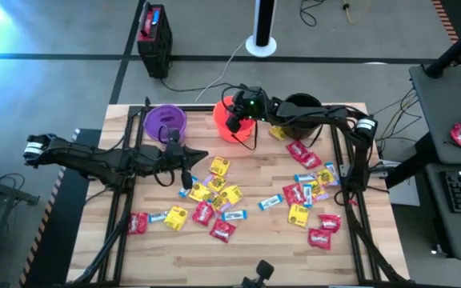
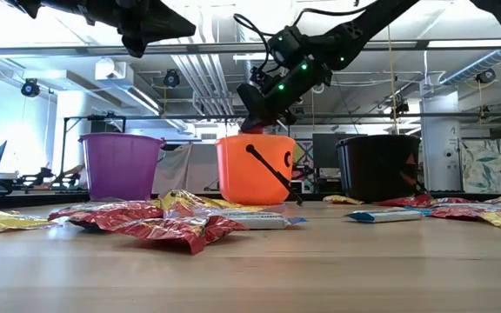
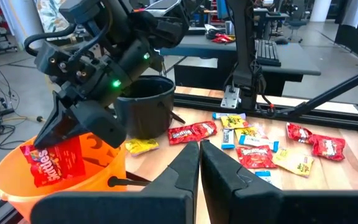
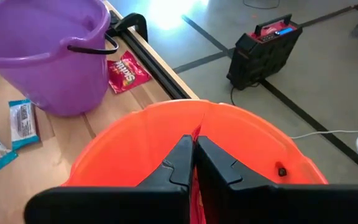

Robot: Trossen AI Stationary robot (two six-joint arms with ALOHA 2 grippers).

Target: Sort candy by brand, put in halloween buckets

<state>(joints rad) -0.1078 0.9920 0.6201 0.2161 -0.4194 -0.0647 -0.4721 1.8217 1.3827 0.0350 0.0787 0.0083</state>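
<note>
Halloween buckets (image 1: pixel 234 122) are lined along the table's (image 1: pixel 254 244) far edge: purple, orange, black. Over the orange one, a red packet (image 3: pixel 51 160) is pinched by the right gripper (image 3: pixel 45 138). Left gripper (image 1: pixel 187 181), fingers together, is held empty above scattered candy (image 1: pixel 214 200).

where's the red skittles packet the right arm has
In the left wrist view the red packet hangs from the right gripper over the orange bucket, which stands between the purple and black buckets.
</note>
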